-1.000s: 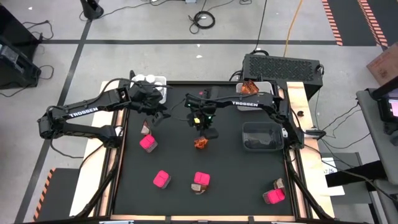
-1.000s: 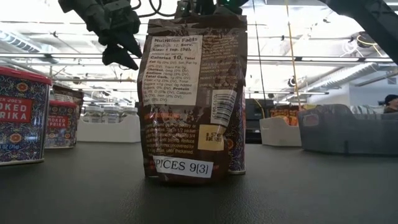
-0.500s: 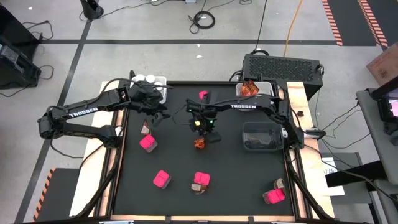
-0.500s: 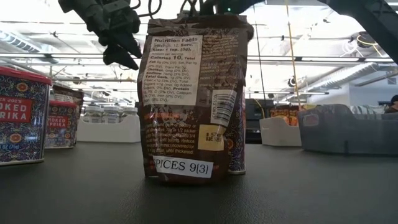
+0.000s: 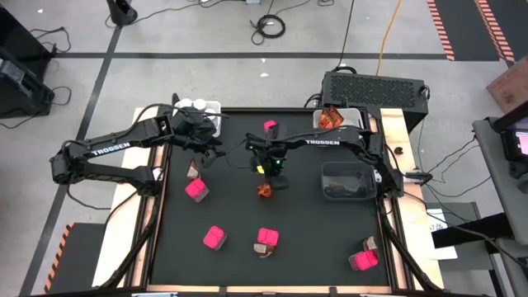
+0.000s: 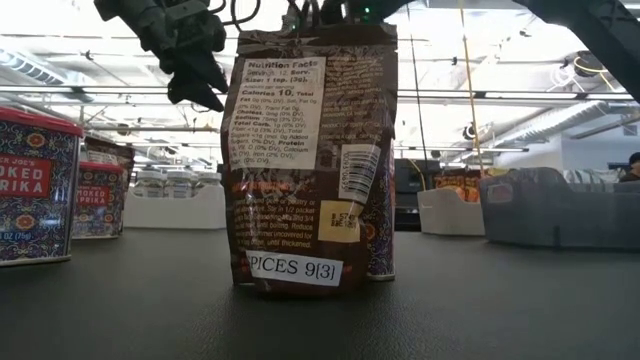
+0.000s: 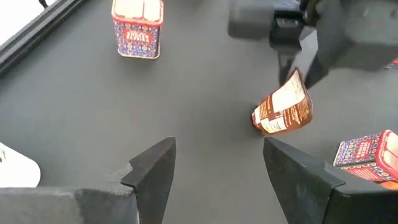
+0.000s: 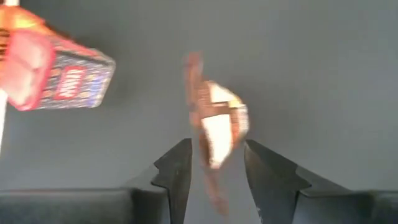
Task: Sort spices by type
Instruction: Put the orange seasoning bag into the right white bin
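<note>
Standing: crinkly orange-brown sachet (image 5: 265, 190) upright mid-surface, so its top edge offers a grip from above
Right gripper (image 5: 270, 172): poised over the sachet, jaws straddling its top seam, not clenched; contact unclear
Left gripper (image 5: 206, 150): waits near the white bin (image 5: 216, 116), jaws spread, nothing held
Pink cube boxes (image 5: 196, 189): scattered, unsorted

Matt black table (image 5: 231, 214) with a fine-grained surface, glossy crinkled foil sachet (image 6: 308, 160) with a white paper label, just under the right pincer (image 8: 214, 171), printed pink tin-like boxes (image 7: 138, 28), matt dark plastic fingers (image 7: 152, 171)
</note>
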### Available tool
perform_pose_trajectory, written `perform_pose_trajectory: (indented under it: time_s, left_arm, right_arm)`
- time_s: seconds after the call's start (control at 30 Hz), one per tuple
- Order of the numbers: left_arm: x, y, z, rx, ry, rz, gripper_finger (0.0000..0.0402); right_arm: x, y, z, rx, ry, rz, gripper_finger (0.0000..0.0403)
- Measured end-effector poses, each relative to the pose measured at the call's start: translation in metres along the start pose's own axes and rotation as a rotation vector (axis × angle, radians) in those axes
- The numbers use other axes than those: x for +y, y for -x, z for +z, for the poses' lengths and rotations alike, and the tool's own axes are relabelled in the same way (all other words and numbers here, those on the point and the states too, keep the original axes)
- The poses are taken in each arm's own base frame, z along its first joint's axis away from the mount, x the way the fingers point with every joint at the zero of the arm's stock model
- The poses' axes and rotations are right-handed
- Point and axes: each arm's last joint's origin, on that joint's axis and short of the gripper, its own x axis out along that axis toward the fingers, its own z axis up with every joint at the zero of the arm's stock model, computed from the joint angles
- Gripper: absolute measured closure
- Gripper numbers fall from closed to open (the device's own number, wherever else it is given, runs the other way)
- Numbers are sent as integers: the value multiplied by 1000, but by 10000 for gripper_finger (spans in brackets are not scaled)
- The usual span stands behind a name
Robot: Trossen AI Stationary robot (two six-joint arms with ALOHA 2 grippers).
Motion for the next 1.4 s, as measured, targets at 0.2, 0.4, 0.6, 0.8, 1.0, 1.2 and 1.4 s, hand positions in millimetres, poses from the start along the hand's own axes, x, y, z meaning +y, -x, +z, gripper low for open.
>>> perform_pose_trajectory:
  time_s: [0.2,0.4,0.6,0.8,1.0,1.2,1.4]
  left_arm:
    - [-1,0,0,3,-28,-26,155]
    - [-2,0,0,10,-70,-76,155]
    - [-3,0,-1,21,-107,-111,155]
    - [-4,0,-2,23,-117,-141,155]
    - [-4,0,-2,22,-138,-141,155]
    - [-4,0,-2,21,-143,-141,155]
    - [-4,0,-1,21,-142,-139,155]
  right_arm:
    - [6,41,18,-77,-193,-162,266]
    - [13,69,30,-215,-526,-147,266]
    - [18,50,32,-173,-111,-141,266]
    - [7,25,24,-153,-97,-46,266]
    - [6,11,20,-142,-18,-33,266]
    - [3,-8,8,-90,-21,20,266]
    - [1,-18,2,-59,-34,30,266]
